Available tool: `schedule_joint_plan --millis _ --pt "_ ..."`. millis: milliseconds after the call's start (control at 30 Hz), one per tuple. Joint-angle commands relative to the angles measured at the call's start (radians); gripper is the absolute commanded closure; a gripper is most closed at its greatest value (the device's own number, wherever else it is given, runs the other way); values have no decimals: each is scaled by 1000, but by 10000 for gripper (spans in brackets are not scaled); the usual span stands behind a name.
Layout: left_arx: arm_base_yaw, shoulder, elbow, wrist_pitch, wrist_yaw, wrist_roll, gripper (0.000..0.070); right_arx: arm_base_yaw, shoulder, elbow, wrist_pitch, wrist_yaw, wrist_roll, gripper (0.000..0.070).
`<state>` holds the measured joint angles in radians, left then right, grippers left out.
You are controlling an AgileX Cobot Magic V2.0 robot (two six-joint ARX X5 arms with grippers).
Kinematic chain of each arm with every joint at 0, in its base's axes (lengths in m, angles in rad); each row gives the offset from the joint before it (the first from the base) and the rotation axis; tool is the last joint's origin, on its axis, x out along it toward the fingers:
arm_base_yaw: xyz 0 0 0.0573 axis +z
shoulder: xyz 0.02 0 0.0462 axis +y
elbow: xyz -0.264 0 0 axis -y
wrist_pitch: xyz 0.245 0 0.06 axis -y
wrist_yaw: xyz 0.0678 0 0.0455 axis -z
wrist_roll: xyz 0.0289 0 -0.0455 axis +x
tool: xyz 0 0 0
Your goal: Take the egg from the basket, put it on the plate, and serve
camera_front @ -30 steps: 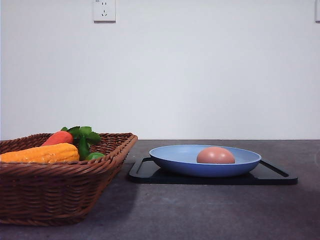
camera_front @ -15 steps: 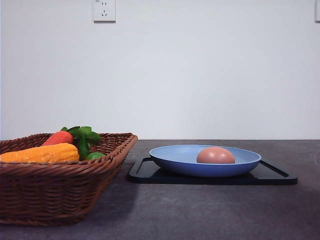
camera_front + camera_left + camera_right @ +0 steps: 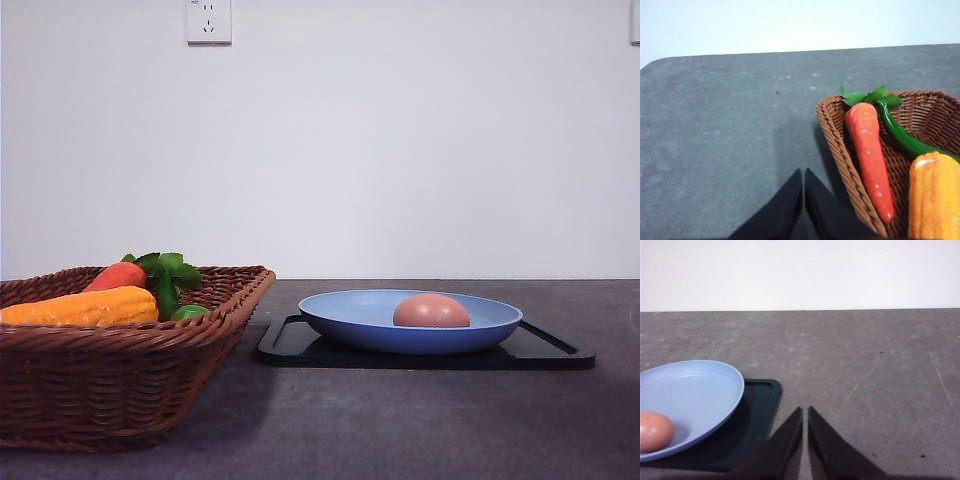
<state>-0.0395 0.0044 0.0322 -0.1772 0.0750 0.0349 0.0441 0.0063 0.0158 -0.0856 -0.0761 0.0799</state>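
The left gripper (image 3: 803,210) is closed and holds nothing, just beside the basket (image 3: 835,137). The right gripper (image 3: 805,440) is closed and empty too, near a corner of the black tray (image 3: 757,412). The egg (image 3: 431,311) lies in the blue plate (image 3: 350,312), which sits on the tray.

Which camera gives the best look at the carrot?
The left wrist view: the carrot lies full length in the basket. The front view shows just its top above the rim, behind the corn.
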Motion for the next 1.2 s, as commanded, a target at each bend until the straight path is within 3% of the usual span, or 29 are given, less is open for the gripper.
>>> schedule_joint_plan --millis 0,1167 --pt "0 -1 -14 -3 -1 5 700 1 -3 -3 11 2 10 700" --pt "0 -1 -14 -3 -1 5 700 1 -3 -3 11 2 10 700"
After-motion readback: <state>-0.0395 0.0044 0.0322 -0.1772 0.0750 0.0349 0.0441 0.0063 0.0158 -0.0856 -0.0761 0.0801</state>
